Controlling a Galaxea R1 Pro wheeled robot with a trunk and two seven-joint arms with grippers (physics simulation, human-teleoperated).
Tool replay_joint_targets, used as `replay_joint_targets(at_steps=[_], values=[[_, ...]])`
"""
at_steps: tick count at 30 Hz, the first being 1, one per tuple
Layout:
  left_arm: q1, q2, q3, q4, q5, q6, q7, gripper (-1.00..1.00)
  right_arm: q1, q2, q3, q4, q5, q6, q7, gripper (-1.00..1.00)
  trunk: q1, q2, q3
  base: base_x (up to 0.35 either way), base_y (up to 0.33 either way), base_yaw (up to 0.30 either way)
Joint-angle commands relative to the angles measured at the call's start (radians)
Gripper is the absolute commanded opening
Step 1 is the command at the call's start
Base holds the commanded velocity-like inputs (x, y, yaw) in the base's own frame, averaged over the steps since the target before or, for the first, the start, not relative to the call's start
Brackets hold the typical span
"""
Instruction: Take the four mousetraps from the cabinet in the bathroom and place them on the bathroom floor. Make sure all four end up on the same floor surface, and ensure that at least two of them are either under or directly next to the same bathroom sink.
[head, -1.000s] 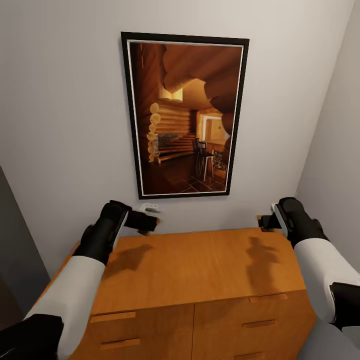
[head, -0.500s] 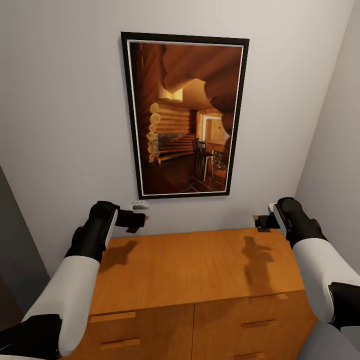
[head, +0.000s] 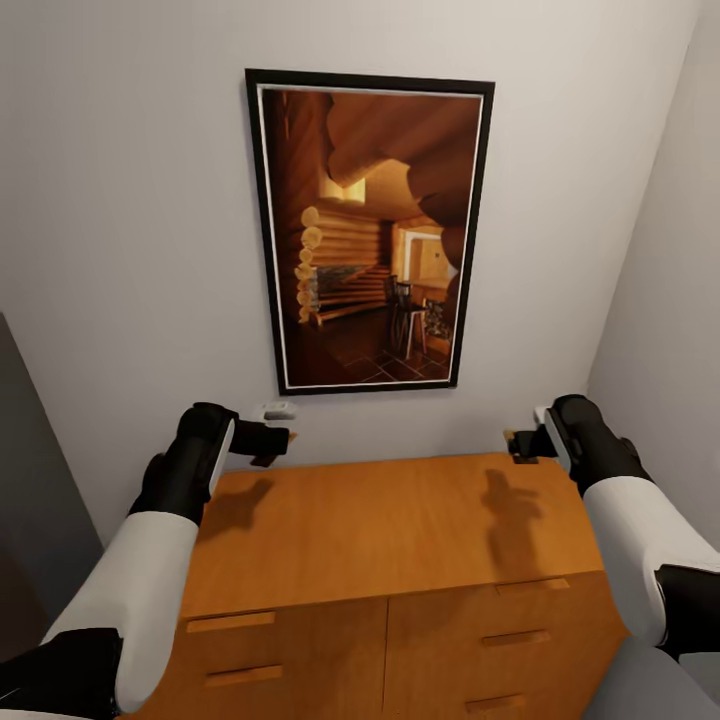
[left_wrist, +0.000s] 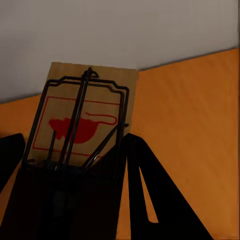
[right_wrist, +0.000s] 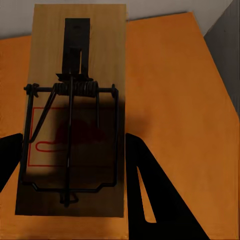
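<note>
1. The robot is facing the cabinet (head: 390, 540), an orange-brown wooden dresser whose flat top and upper drawer fronts are showing in the head view.
2. A framed picture (head: 370, 232) of a log-cabin interior is hanging on the pale wall (head: 130, 220) straight behind the cabinet.
3. The left end effector (head: 268, 442) is hovering over the cabinet's back left corner, close to the wall, and is casting a shadow on the wood beneath it.
4. The left end effector is clamping one mousetrap (left_wrist: 82, 117); the left wrist view is showing the black fingers (left_wrist: 142, 190) closed on the near end of the wooden board, with the red mouse print and dark wire bar facing the camera.
5. That mousetrap is sitting in the air above the cabinet top, its far end pointing towards the wall.
6. The right end effector (head: 522, 443) is hovering over the cabinet's back right corner, also near the wall, with its own shadow lying on the top.
7. The right end effector is gripping a second mousetrap (right_wrist: 75, 107); in the right wrist view the board is running lengthwise between the fingers (right_wrist: 145, 185), spring coil and metal arm upward.
8. The second mousetrap is being held above the orange wood, well apart from the first.
</note>
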Motion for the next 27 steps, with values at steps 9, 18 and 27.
replay_joint_targets(at_steps=[9,18,27], values=[[-0.001,-0.003,0.003,0.011,-0.016,0.002,-0.012,-1.0,-0.001,0.003,-0.002,0.0,0.008,0.004,0.005,-1.0,0.0,-0.001,-0.002,-0.327,0.0,0.0],[-0.001,-0.003,0.003,0.02,-0.023,0.002,-0.012,-1.0,0.0,0.004,-0.002,0.0,0.003,0.007,0.007,-1.0,0.0,-0.001,-0.002,-0.343,0.0,0.0],[-0.001,-0.006,0.003,0.047,-0.024,0.002,-0.012,-1.0,0.0,0.005,-0.002,0.0,0.002,0.007,0.008,-1.0,0.0,-0.001,-0.002,-0.344,0.0,0.0]])
